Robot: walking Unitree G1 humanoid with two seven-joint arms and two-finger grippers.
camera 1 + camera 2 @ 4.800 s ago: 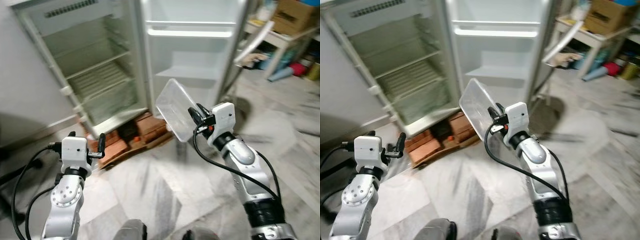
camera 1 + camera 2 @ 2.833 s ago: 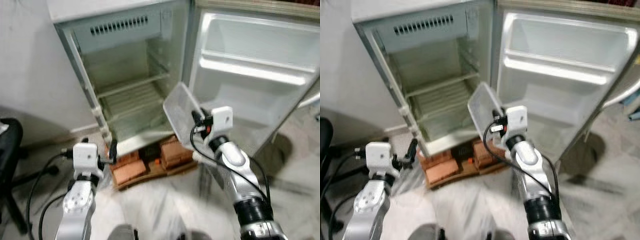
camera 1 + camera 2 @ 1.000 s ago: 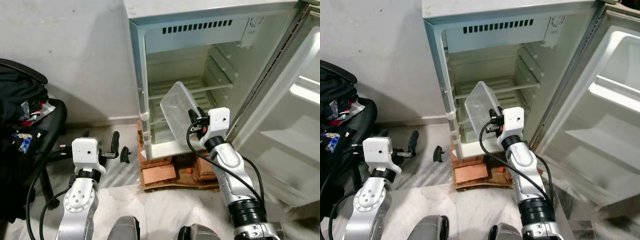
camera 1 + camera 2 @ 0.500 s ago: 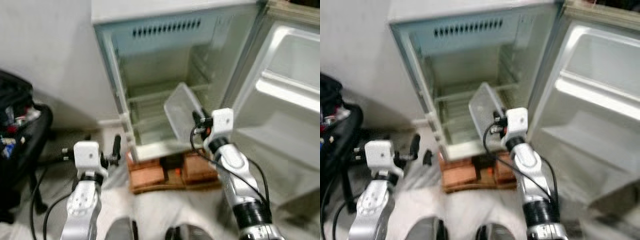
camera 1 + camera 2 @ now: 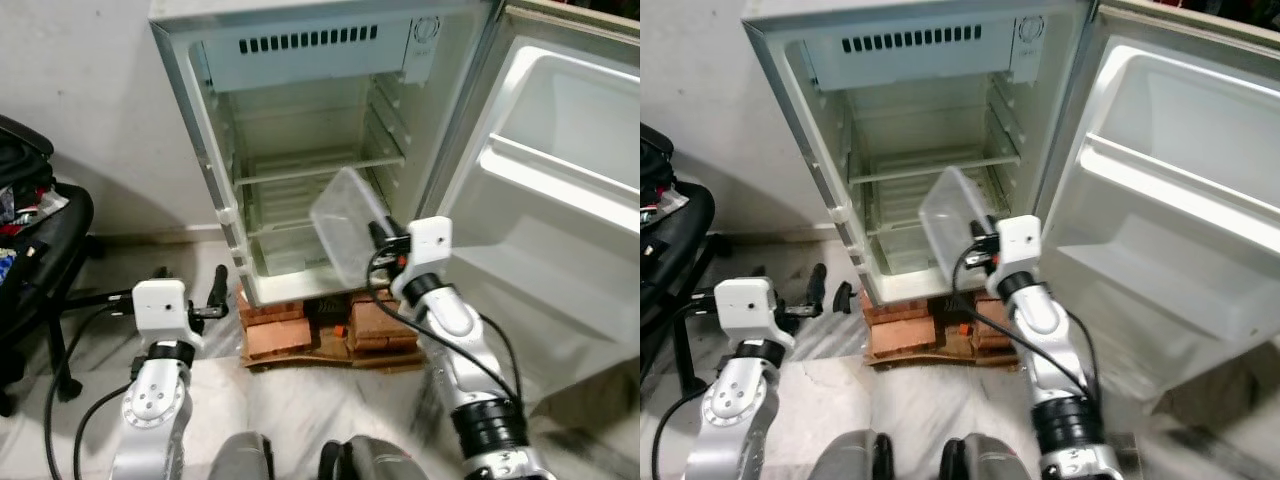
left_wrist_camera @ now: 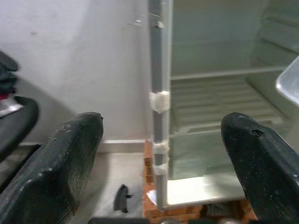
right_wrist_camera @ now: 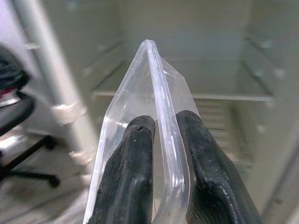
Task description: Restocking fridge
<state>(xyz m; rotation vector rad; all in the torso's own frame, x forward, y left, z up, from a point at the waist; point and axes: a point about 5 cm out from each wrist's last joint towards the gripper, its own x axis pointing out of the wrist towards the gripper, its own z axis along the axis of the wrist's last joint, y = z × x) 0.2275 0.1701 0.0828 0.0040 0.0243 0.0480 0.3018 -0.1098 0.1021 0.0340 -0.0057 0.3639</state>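
Observation:
A small white fridge point(image 5: 300, 120) stands open in front of me, its wire shelves point(image 5: 310, 165) bare and its door point(image 5: 560, 180) swung out to the right. My right gripper point(image 5: 382, 238) is shut on the rim of a clear plastic container point(image 5: 345, 225), held tilted in front of the fridge's lower compartment. In the right wrist view both fingers point(image 7: 135, 172) pinch the container's wall point(image 7: 156, 107). My left gripper point(image 5: 218, 290) is low at the left, open and holding nothing; its fingers point(image 6: 70, 154) frame the fridge's left edge point(image 6: 159, 102).
The fridge rests on red bricks point(image 5: 285, 335) over cardboard. A black office chair point(image 5: 40, 260) piled with dark items stands at the left by the white wall point(image 5: 80, 110). The floor is pale marble tile point(image 5: 300, 410). The door's empty racks point(image 5: 560, 190) jut out on the right.
The camera has swung and steadied, so the fridge now sits centred and sharp. The container stays in my right gripper, slightly lower against the fridge opening. The left arm has moved level and turned a little.

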